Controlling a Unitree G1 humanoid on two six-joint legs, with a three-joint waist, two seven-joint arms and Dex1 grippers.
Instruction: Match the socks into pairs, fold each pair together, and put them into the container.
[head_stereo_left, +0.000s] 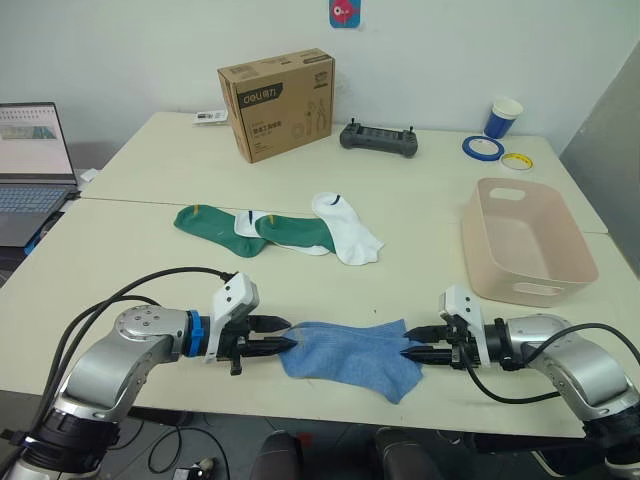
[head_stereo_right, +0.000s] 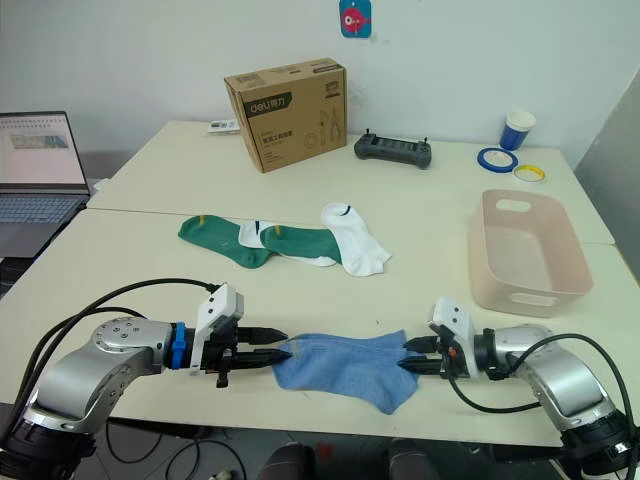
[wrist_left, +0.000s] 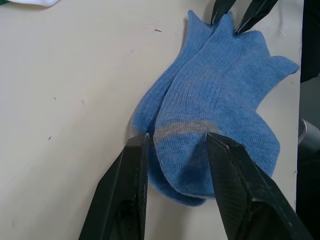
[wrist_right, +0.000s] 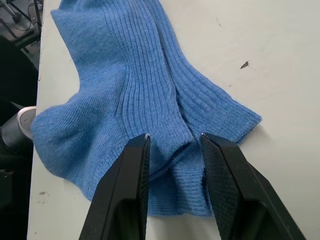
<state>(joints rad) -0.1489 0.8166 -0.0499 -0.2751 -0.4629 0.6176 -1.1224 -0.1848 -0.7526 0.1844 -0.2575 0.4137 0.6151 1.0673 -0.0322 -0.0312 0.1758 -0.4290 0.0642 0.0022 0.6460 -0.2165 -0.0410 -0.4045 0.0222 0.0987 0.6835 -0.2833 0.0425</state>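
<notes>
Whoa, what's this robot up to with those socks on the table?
It is pairing socks. The two light blue socks lie stacked near the table's front edge, with the left gripper at one end and the right gripper at the other, fingers open around the fabric. The green socks and white socks lie mixed farther back. The pink container holds nothing yet.

Two light blue socks (wrist_left: 210, 125) lie stacked on the bench (wrist_left: 65, 90). Left gripper (wrist_left: 177, 145) spread apart, fingertips straddling the toe end. Right gripper (wrist_left: 235, 15) tips at the cuff end.
</notes>
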